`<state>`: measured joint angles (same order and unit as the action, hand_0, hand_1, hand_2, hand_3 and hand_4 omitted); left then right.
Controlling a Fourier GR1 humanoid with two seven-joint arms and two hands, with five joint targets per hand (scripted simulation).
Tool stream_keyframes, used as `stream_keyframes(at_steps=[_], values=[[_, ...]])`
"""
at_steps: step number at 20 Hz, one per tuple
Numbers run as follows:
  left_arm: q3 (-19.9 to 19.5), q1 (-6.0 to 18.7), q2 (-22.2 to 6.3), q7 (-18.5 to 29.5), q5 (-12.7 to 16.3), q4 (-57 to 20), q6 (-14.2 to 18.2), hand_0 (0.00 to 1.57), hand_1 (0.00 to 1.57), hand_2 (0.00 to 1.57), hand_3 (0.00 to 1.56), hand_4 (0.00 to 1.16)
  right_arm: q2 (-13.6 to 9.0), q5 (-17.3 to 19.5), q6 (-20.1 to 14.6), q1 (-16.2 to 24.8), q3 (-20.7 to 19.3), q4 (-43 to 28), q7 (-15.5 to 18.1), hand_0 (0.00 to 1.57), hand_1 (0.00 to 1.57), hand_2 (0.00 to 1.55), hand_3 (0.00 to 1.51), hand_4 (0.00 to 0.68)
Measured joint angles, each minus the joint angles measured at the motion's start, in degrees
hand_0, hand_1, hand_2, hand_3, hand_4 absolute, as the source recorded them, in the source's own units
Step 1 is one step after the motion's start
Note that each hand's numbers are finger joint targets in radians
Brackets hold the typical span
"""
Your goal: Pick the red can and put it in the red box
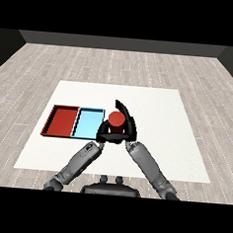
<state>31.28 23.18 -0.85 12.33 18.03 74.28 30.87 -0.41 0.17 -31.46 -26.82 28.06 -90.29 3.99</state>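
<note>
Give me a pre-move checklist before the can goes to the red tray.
1. Red can held between both hands: ok.
2. Right robot hand curled round the can: ok.
3. Left robot hand against the can's base: ok; whether its fingers are closed: cannot tell.
4. Can lifted off the table: cannot tell.
5. Red tray free to receive the can: ok.
6. Light blue tray lies between can and red tray: not ok, pass over it.

you see the red can just right of the light blue tray, with the red tray touching that tray's left side on the white table. your right hand curls round the can from the right, one finger raised above it. your left hand sits curled just below the can, at its base.
</note>
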Motion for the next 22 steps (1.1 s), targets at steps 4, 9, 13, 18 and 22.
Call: stream_keyframes(at_steps=[4,9,13,18,22], values=[[-0.99,0.44,0.47,0.47,-0.16,0.04,-1.01,1.57,1.57,1.57,1.5,1.14,-0.01,1.27,0.58,0.9,-1.51,-1.74,-1.47,0.0,0.0,0.0,0.0,0.0],[-1.42,0.67,0.64,1.49,-0.47,-0.56,-1.64,1.57,1.57,1.57,1.48,1.14,-0.55,1.76,3.65,3.23,-4.36,-4.15,-1.2,0.0,0.0,0.0,0.0,0.0],[-1.62,-1.89,0.72,0.66,-2.57,2.21,-2.03,1.57,1.57,1.57,1.48,1.14,-0.27,0.58,5.42,4.69,-7.23,-6.55,-0.8,0.0,0.0,0.0,0.0,0.0],[-3.78,-2.13,-0.63,-1.54,-4.99,4.07,-2.43,1.57,1.57,1.57,1.47,1.14,-2.45,-1.05,7.68,8.62,-10.66,-13.8,-1.19,0.0,0.0,0.0,0.0,0.0],[-7.08,-1.67,-2.39,-2.12,-5.62,4.07,-3.71,1.57,1.57,1.57,1.47,1.15,-5.62,-3.25,10.65,14.92,-13.8,-19.27,0.88,0.0,0.0,0.0,0.0,0.0]])
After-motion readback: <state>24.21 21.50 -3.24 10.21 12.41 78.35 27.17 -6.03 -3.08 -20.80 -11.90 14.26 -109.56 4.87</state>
